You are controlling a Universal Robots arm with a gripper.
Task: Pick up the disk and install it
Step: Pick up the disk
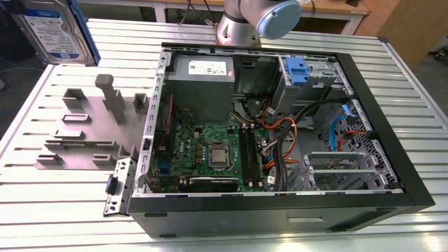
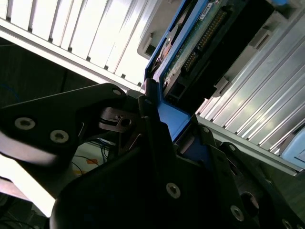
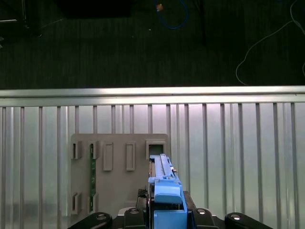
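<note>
Gripper (image 2: 174,119), in the second wrist view, is a stack of matte black linkage plates dotted with bright screw heads. Its slim dark fingers (image 2: 148,114) are drawn in tight on the smooth blue plastic edge of the disk (image 2: 190,52). No gap shows between finger and carrier, so the disk is firmly clamped. Past the fingers, the disk's underside shows a green circuit board and a row of connector pins, and its far end is cut off by the picture's edge. Behind it runs the ribbed aluminium table (image 2: 95,33), glaring white in places.

In the first wrist view the disk (image 3: 167,191) is seen edge-on, a narrow blue strip rising between the gripper's (image 3: 167,217) black parts, so its label is hidden. Beneath it a flat grey fixture plate (image 3: 119,191) with rectangular slots lies on the table's ribs. A thin green strip (image 3: 93,171) in one slot is too small to identify. Dark floor with loose cables (image 3: 267,38) lies beyond the table's edge.

In the exterior view the disk (image 1: 52,31) stands upright at the top of the exterior view's left, well apart from the open black computer case (image 1: 280,212). Its white-and-blue label faces the camera, and its top and one side are cut off. The arm (image 1: 259,21) shows as pale grey tubing with a blue cap behind the case. Inside the case are a green motherboard (image 1: 210,152), a grey metal box (image 1: 203,89), tangled orange and black wiring (image 1: 280,131), and a silver cage (image 1: 315,79) with a blue latch (image 1: 297,71).
</note>
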